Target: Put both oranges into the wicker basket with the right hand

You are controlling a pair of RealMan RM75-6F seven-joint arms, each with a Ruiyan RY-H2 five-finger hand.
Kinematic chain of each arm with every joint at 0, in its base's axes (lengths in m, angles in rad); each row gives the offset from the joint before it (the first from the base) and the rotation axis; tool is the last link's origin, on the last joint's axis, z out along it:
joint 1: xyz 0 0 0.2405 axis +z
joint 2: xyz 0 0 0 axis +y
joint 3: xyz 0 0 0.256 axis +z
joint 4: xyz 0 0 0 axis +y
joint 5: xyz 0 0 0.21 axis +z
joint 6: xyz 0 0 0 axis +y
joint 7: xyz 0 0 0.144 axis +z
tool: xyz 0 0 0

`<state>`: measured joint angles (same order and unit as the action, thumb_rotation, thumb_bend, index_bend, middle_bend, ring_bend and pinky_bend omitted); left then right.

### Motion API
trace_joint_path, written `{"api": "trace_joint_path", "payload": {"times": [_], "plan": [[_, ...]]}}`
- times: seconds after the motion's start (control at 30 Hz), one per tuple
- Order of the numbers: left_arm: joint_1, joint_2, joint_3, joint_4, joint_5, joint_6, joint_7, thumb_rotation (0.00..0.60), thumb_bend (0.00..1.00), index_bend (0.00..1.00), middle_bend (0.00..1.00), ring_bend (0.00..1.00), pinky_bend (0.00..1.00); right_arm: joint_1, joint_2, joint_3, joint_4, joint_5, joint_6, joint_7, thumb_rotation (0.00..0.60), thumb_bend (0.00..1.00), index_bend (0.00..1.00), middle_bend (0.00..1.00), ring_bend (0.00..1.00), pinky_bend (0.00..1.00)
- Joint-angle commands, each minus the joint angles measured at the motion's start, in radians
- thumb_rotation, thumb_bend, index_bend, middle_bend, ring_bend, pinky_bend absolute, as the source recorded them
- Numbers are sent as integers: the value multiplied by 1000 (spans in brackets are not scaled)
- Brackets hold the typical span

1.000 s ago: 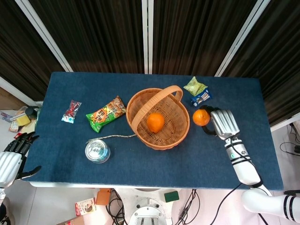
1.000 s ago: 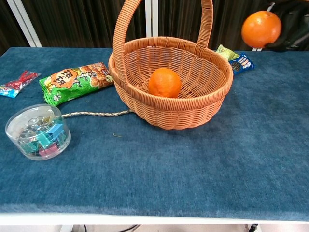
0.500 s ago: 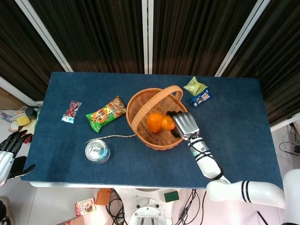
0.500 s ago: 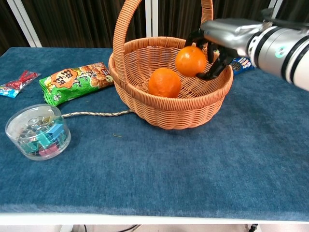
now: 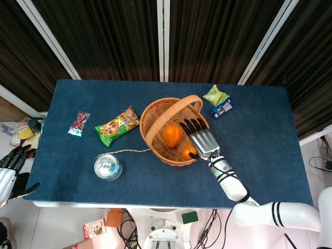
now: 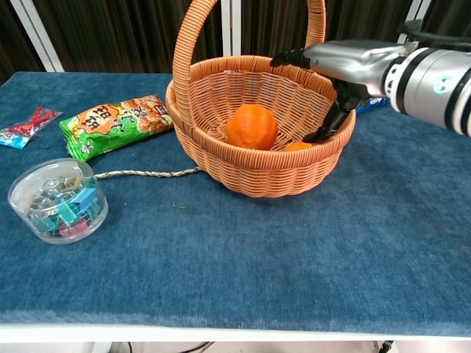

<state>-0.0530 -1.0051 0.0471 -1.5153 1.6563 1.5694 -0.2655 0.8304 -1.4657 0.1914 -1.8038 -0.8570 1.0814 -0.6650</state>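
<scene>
wicker basket (image 5: 155, 111) holds both oranges (image 5: 172, 136); right robot hand (image 5: 201, 139) splayed, empty, above them (retreat upward).

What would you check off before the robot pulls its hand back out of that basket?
1. First orange lies in the wicker basket: ok.
2. Second orange lies in the basket beside it: ok.
3. Right hand has let go, fingers spread: ok.
4. Basket handle clear of the hand's way up: cannot tell.
5. Left hand off the table, out of the way: ok.
</scene>
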Motion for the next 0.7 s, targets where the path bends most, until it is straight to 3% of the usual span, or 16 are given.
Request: {"api": "trace_joint_path", "payload": {"times": [0.03,0.2,0.33,0.43,0.53,0.7], "plan": [[1,-1,0,-3,0,2,4,600,124,121,58,35,182,-54,80,-20,-88,-91,62,49,600,157,0,0,0,16],[-1,-3,2,-6,6,-2,14,600,125,122,58,35,182,-211,274,-110,-204,-297,212,151,600,160,0,0,0,16],[1,-3,2,-11,2,-2,22,600,124,121,58,35,182,-357,407,-203,-161,-388,320,255,600,160,0,0,0,3],[4,-5,-2,-17,1,6,31,600,125,121,59,35,182,-459,464,-267,-67,-403,360,355,600,154,0,0,0,0],[7,-10,-5,-20,-1,12,43,600,125,122,59,35,181,-555,460,-311,67,-432,398,500,600,147,0,0,0,0],[10,-32,-24,-17,-26,21,78,600,125,122,58,35,179,-685,364,-308,308,-508,535,685,600,148,0,0,0,0]]}}
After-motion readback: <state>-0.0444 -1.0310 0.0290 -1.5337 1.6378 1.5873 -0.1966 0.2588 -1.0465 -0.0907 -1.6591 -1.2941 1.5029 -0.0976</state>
